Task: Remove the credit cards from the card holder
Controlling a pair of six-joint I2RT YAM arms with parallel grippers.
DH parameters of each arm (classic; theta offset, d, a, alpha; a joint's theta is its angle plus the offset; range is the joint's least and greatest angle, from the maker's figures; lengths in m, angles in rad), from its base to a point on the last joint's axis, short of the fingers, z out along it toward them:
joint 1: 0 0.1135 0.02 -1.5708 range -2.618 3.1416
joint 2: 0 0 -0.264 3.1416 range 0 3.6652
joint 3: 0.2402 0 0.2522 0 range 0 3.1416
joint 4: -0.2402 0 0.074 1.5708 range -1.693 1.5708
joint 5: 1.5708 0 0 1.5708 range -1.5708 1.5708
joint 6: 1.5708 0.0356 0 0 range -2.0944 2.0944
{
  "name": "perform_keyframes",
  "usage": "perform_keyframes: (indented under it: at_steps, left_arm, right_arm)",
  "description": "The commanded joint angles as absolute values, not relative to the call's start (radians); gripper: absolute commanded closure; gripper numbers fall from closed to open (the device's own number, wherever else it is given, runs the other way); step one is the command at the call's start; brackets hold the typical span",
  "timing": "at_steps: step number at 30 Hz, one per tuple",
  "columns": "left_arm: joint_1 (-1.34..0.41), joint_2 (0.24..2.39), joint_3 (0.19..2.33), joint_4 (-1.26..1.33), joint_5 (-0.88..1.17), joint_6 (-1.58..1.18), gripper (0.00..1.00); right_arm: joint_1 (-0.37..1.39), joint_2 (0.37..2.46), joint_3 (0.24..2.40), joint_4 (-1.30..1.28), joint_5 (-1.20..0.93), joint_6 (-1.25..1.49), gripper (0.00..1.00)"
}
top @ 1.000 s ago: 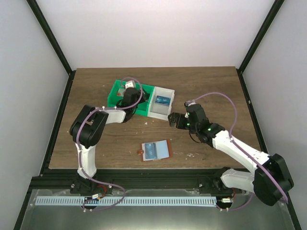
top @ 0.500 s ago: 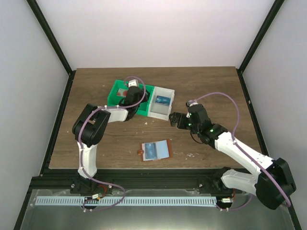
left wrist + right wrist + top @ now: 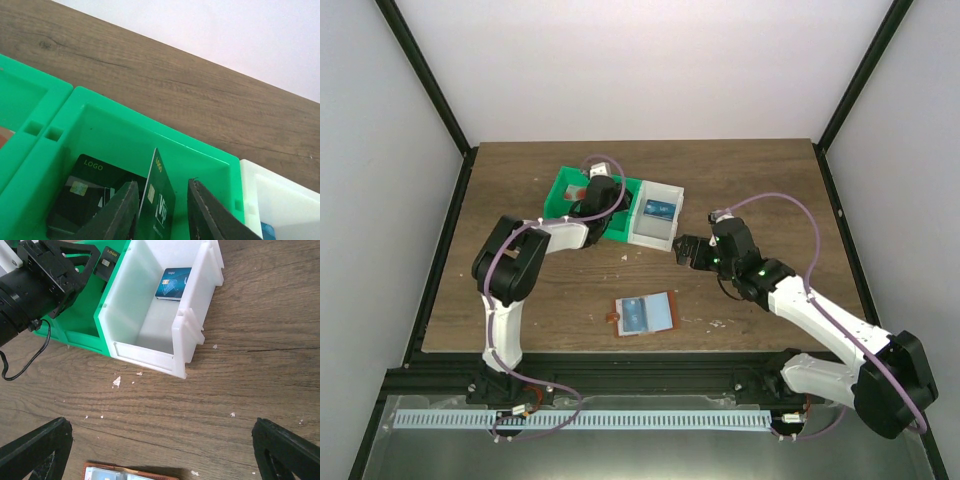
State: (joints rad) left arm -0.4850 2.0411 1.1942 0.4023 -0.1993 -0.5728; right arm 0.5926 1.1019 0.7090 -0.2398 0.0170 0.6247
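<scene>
Reaching left gripper (image 3: 162, 184): down inside the middle green section of the bin (image 3: 150, 131), at the far-left part of the table (image 3: 240, 365).
L fingers (image 3: 120, 212): partway open; dark green card (image 3: 159, 202) stands on edge btwn them, tilted. Gap shows on the R-finger side, and the card's other edge is close to the L finger. Can't tell if it touches. No clear pinch.
Black card (image 3: 82, 192): lies flat on the floor of the same green section, just left of the upright card, "LOGO" print facing up.
Blue card (image 3: 173, 283): flat in the far corner of the bin's white section, w/ nothing on it.
Wallet (image 3: 645, 313): open flat on the table near the front edge, well apart from the bin and btwn the two arms. Pale blue-grey inside faces up. Can't tell if any card sits in it.
Right gripper (image 3: 160, 450): above bare table, just right of the white section, beyond the wallet.
R fingers (image 3: 35, 450): spread wide, holding nothing.
</scene>
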Motion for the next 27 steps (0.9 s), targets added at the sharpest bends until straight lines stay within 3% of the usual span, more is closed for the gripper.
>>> perform_keyframes:
  at_steps: [1, 12, 20, 27]
  left_arm:
    - [-0.490, 2.016, 1.223, 0.367, -0.217, -0.571, 0.68]
    - [-0.489, 1.938, 1.265, 0.253, -0.263, -0.522, 0.63]
    - [-0.489, 1.901, 1.310, 0.071, -0.282, -0.547, 0.52]
    - [-0.490, 1.782, 1.248, -0.019, -0.057, -0.509, 0.51]
  right_arm:
    - [0.598, 1.087, 0.746, -0.241, 0.017, 0.629, 0.00]
    - [0.599, 1.081, 0.745, -0.244, -0.003, 0.635, 0.00]
    - [0.599, 1.063, 0.713, -0.252, -0.039, 0.626, 0.00]
    - [0.598, 1.017, 0.677, -0.258, -0.108, 0.646, 0.00]
